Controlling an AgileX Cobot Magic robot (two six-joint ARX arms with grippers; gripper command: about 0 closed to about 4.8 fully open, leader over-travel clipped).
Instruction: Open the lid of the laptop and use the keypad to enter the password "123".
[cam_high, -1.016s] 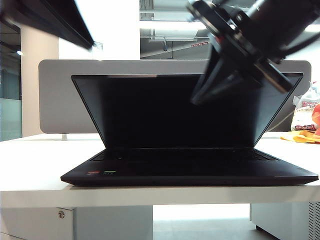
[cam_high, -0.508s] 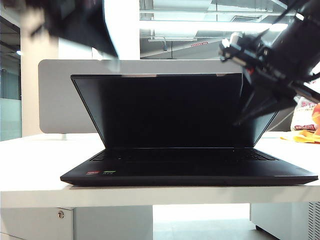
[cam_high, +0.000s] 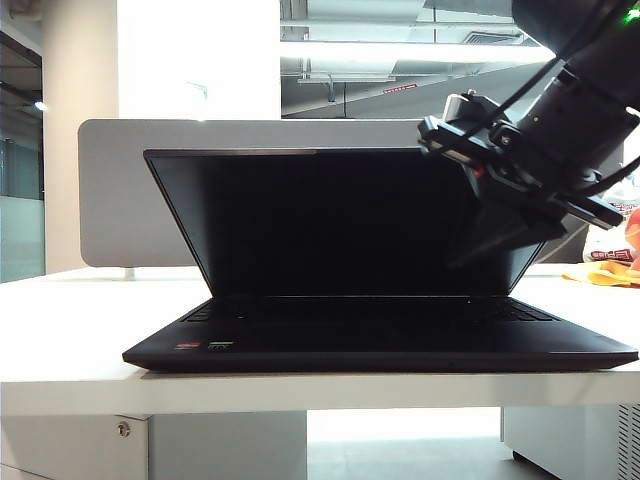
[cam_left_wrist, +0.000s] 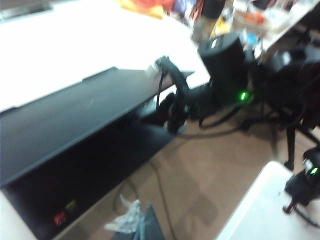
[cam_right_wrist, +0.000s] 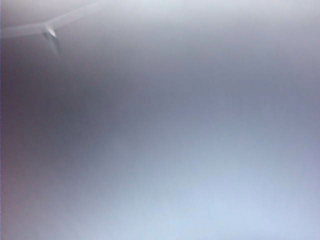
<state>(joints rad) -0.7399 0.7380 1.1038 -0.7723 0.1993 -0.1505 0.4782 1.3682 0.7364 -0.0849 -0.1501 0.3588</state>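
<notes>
The laptop (cam_high: 380, 345) lies on the white table (cam_high: 80, 330) with its lid (cam_high: 320, 220) raised, dark screen facing the exterior camera. The keypad (cam_high: 522, 312) shows only as a thin dark strip at the keyboard's right end. My right gripper (cam_high: 462, 258) hangs in front of the lid's right part, above the keypad, its fingers tapering to one shut point with nothing in them. The right wrist view is a grey blur. In the left wrist view the laptop (cam_left_wrist: 100, 165) is seen from its left side, and my left gripper (cam_left_wrist: 148, 222) is off the table's edge, shut and empty.
A grey desk divider (cam_high: 120, 190) stands behind the laptop. A printed bag and orange cloth (cam_high: 610, 255) lie at the table's far right. Red and green stickers (cam_left_wrist: 64, 212) mark the palm rest. Another white table (cam_left_wrist: 260, 210) and brown floor show in the left wrist view.
My left arm has pulled up and away, out of the exterior view's upper left. My right gripper has swung right and down, from the lid's top edge to in front of its right side.
</notes>
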